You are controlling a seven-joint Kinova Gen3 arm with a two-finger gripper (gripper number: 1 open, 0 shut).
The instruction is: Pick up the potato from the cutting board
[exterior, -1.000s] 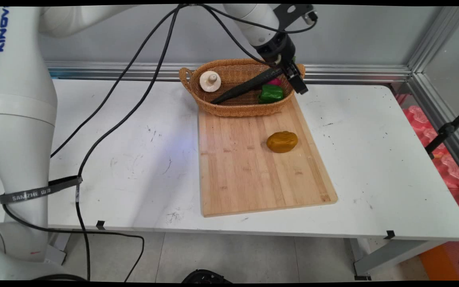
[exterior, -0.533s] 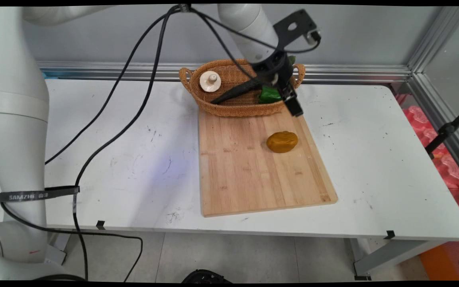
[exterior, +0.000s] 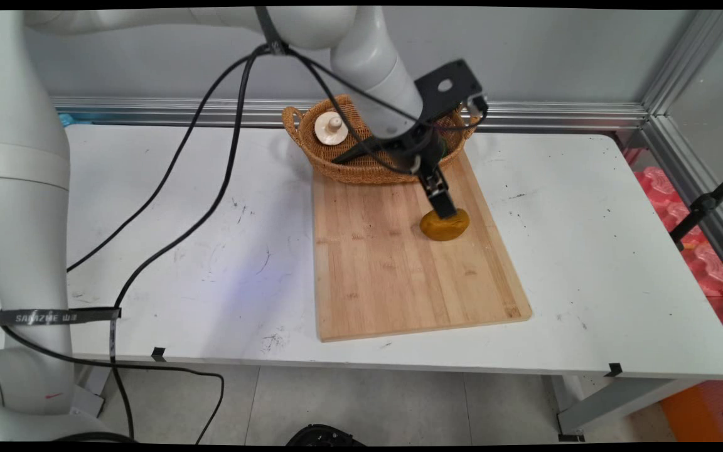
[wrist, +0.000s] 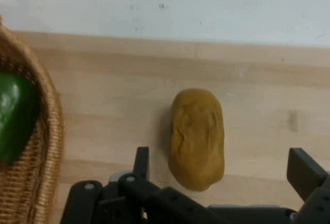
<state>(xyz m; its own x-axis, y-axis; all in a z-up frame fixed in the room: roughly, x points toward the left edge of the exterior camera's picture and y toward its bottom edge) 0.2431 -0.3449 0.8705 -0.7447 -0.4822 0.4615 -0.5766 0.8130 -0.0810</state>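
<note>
mustard-brown potato point(wrist: 197, 139) lies on the wooden board point(exterior: 399, 263), near the basket point(exterior: 361, 164). the gripper point(wrist: 221, 168) hovers above it, fingers point(wrist: 304, 170) spread apart, straddling it; coming straight down, centred across its narrow width, looks best.

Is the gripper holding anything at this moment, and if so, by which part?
Nothing is held. The gripper is open above the potato on the cutting board, fingers apart on either side.

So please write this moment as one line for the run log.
gripper: open, above potato | potato: on cutting board | basket: behind board, holds pepper
</note>
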